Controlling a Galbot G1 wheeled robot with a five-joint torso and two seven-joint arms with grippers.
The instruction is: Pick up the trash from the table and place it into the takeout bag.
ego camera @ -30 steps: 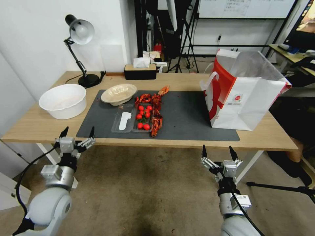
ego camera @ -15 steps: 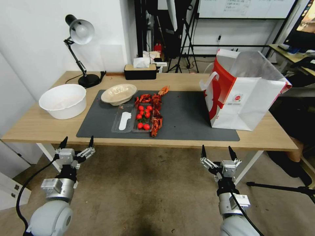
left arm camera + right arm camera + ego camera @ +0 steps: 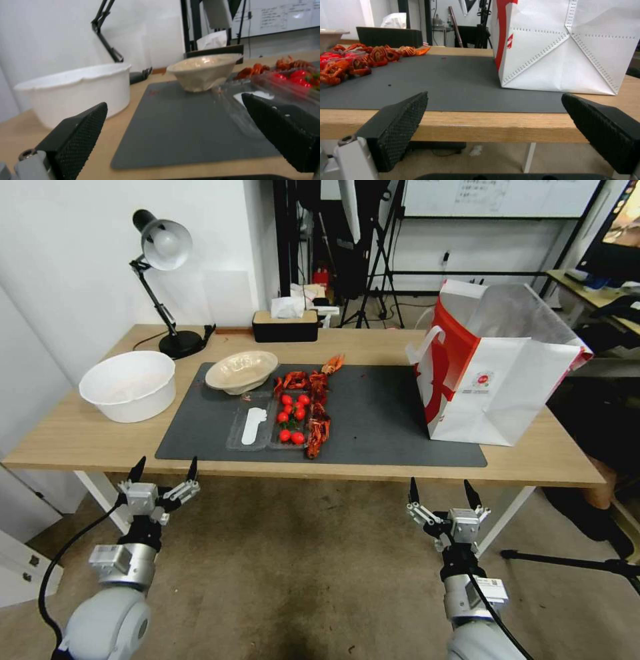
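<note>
On the long light-wood desk (image 3: 80, 437), a dark grey rectangular mat (image 3: 380, 413) carries the litter: a beige shallow pulp bowl (image 3: 241, 371) at its far left corner, a clear plastic tray (image 3: 270, 428) holding small red tomatoes (image 3: 291, 417) and a white flat utensil (image 3: 253, 424), and a line of red-orange crayfish shells (image 3: 317, 407) along the tray's right side. The large white paper takeout bag with red sides (image 3: 497, 380) stands upright and open at the mat's right end, well apart from the litter. A large white round tub (image 3: 128, 385) sits off the mat to the left.

Both grippers are held level just in front of the desk's near edge, a little above the table top. The left gripper (image 3: 165, 475) has its fingers spread wide with nothing between them; the right gripper (image 3: 443, 491) is likewise wide apart and empty.

The bowl looks light and fairly stiff, yet thin enough to crumple; its rim, which overhangs the narrow base, seems the best place to pinch. The clear tray is probably flimsy and slippery, and tilting it would roll the tomatoes out, so a level hold on one wall suits it. The shells are light, brittle and irregular; taking one across its body should be safer than by a leg or claw.
</note>
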